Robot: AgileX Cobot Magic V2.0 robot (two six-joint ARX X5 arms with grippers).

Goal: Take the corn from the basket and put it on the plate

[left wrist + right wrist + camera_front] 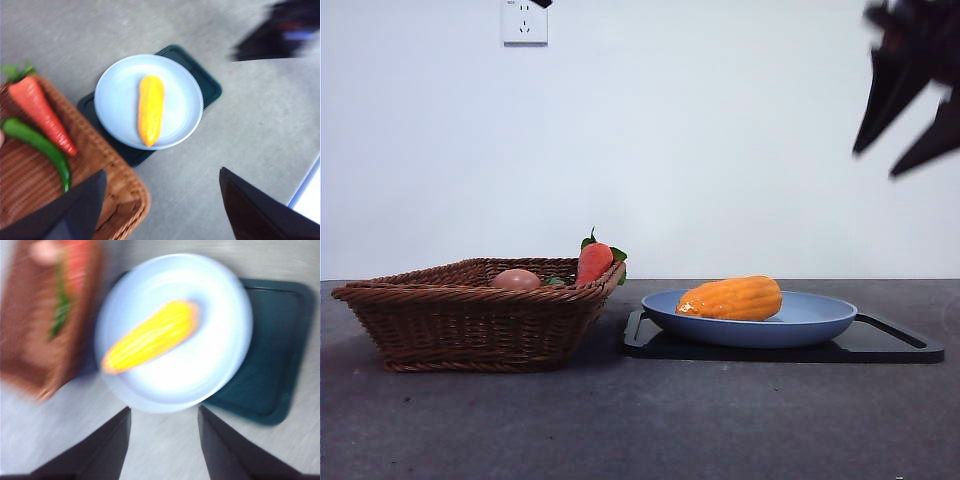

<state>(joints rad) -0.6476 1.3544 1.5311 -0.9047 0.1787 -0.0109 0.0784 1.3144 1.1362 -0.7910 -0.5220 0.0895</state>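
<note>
Now glossy, seemingly ridged yellow-orange corn (732, 298) lies on the plate (820, 322).

I think I work in a test room or a lab, not in a real kitchen. Behind my table (640, 430), which is dark grey and plain, there is only a bare white wall (720, 140) with one power socket (525, 22). The food looks like glossy plastic, for example the corn (732, 298) and the carrot (593, 262), set out like props.
</note>
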